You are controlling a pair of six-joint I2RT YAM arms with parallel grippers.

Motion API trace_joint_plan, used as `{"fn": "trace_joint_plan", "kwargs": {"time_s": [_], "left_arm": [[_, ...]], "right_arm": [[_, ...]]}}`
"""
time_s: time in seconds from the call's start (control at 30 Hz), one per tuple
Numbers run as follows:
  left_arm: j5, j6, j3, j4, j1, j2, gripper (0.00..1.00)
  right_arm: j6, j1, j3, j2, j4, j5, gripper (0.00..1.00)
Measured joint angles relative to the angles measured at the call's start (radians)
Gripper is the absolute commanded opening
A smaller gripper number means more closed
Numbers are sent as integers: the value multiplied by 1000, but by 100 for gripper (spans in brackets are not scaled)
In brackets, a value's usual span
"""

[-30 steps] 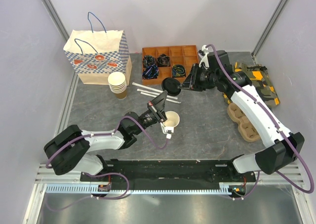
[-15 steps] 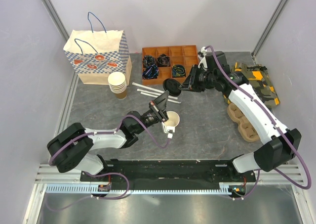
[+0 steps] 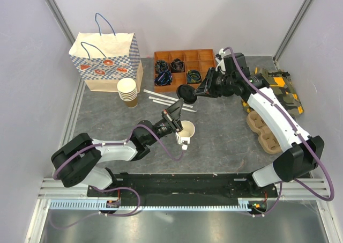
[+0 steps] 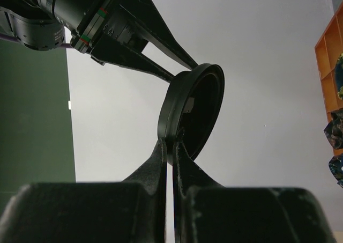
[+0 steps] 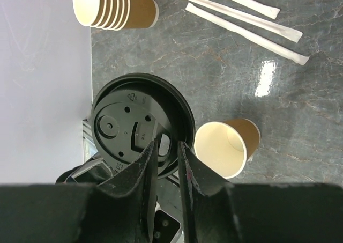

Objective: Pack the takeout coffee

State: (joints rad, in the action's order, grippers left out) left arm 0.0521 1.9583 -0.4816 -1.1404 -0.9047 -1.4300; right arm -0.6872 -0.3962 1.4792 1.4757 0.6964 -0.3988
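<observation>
Right wrist view has the right gripper [image 5: 166,146] part open around the rim of the black lid [image 5: 126,127], held in the air toward the far edge of the bench [image 3: 230,146]. The paper cup [image 5: 228,146] stands open and uncapped mid-bench, nearer the near edge, just beside the left gripper [image 4: 170,144]. That gripper's fingers are drawn almost together with the lid's rim pinched between them. The packing looks barely begun. The lid has yet to go on the cup, and the capped coffee would then probably go into the paper bag [image 3: 107,60] at the far left corner.
</observation>
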Motion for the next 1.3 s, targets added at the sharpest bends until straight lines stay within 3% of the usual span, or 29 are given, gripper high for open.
{"fn": "trace_joint_plan", "kwargs": {"time_s": [0.37, 0.6, 0.63, 0.8, 0.87, 1.03, 1.3], "left_arm": [[0, 0, -4, -18, 0, 0, 2], [2, 0, -4, -22, 0, 0, 2], [2, 0, -4, -22, 0, 0, 2], [5, 2, -4, -25, 0, -5, 2], [5, 3, -7, -50, 0, -25, 10], [15, 17, -20, -89, -1, -78, 67], [66, 21, 46, -100, -1, -43, 93]], "right_arm": [[-8, 8, 9, 1, 0, -15, 20], [-13, 9, 9, 5, 0, -16, 6], [-15, 10, 9, 6, 0, -17, 0], [-23, 12, 9, 10, -2, -19, 0], [-22, 14, 12, 10, -1, -15, 0], [-12, 40, 40, 22, 15, -19, 0], [14, 81, 96, 44, 26, -46, 0]]}}
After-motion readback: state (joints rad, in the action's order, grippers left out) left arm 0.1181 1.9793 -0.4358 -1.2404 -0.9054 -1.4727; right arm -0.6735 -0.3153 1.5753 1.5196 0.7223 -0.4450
